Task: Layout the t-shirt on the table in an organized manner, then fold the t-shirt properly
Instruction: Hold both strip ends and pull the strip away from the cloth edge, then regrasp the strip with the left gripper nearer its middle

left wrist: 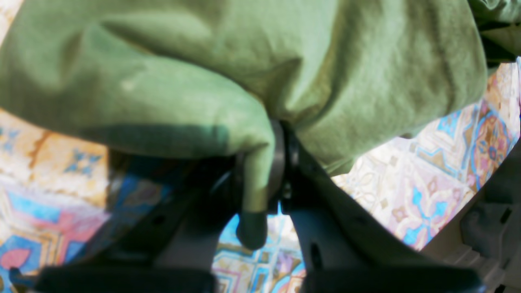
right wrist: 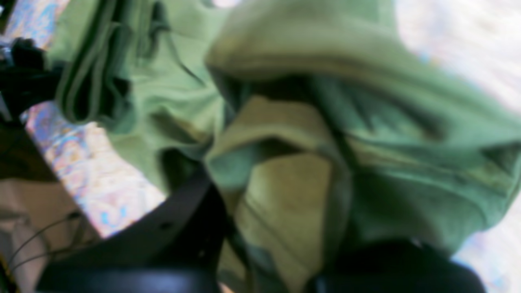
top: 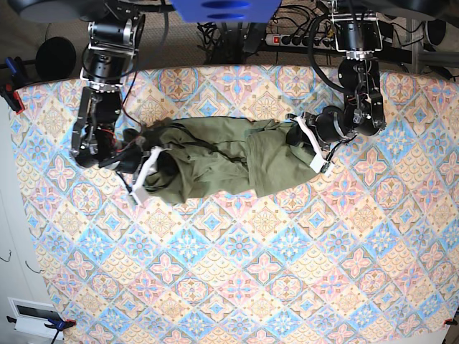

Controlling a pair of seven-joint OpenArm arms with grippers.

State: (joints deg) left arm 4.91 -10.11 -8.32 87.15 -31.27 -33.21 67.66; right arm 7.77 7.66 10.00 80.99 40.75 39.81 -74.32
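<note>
Both grippers, left gripper [left wrist: 266,171] and right gripper [top: 145,174], pinch the limp, wrinkly t-shirt [top: 222,166]; better to take hold at its hem corners

I see the t-shirt [top: 215,166] as soft matt cloth, olive green, with a faintly fuzzy knit grain in my left wrist view and deep wrinkles all over. The surface [top: 237,287] wears a smooth printed cloth with a tile pattern in pink, blue and cream, flat and without sheen. My left claw [left wrist: 276,162] looks like dark matt plastic, and the right claw [right wrist: 260,244] reads as black plastic with a slight gloss, though that view is blurred.
</note>
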